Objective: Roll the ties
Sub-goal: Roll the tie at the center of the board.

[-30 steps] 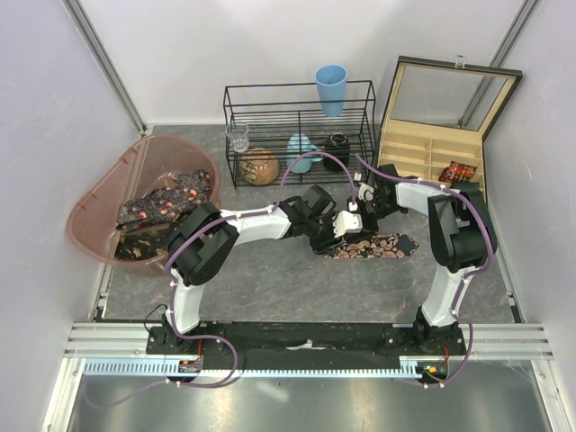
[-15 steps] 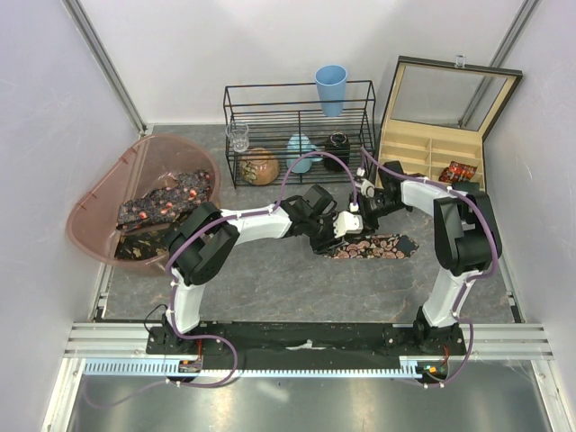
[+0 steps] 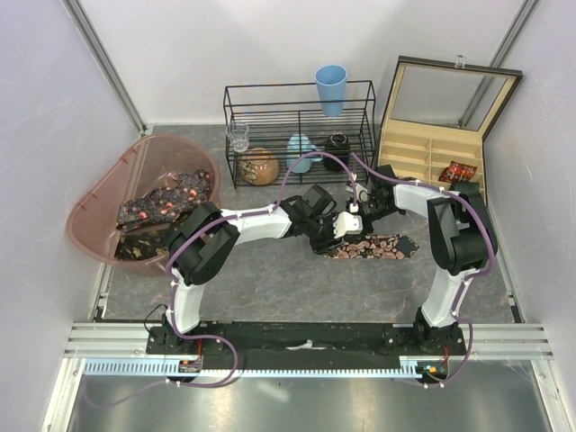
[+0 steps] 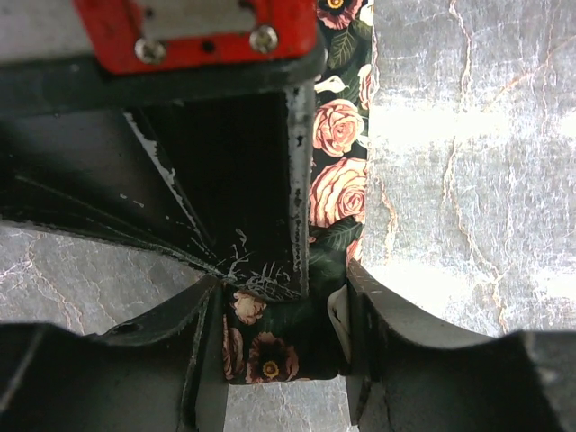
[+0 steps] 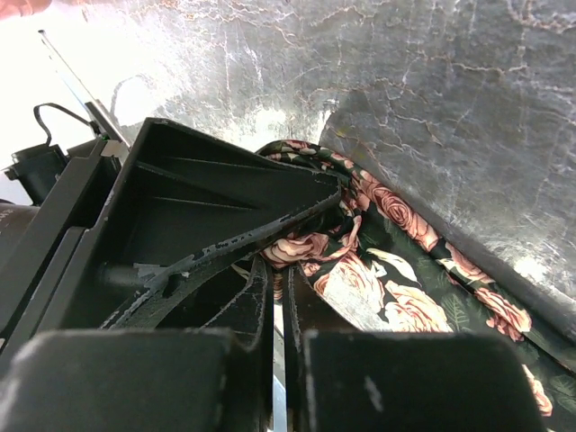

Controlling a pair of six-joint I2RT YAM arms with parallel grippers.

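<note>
One tie (image 3: 382,246) with pink roses on dark cloth lies flat on the grey table (image 3: 270,279), running right from both grippers. My left gripper (image 3: 339,229) is partway closed on its rolled near end; the left wrist view shows the cloth (image 4: 337,189) pinched between the jaws of the left gripper (image 4: 279,346). My right gripper (image 3: 355,219) meets it from the far side and is shut on a fold of the same tie (image 5: 396,261), with the right gripper (image 5: 281,270) tips against the left gripper's finger. More ties (image 3: 166,202) lie in the pink tub (image 3: 90,216). A coiled tie (image 3: 458,171) sits in the wooden box.
A black wire rack (image 3: 297,90) stands behind the grippers with a blue cup (image 3: 330,88), a glass (image 3: 238,137), a brown ball (image 3: 261,166) and a dark jar (image 3: 337,144). The open wooden box (image 3: 414,148) stands at the back right.
The right arm's wrist and elbow shifted slightly out and back. Both grippers stay at the tie's left end, and the tie has hardly moved.
</note>
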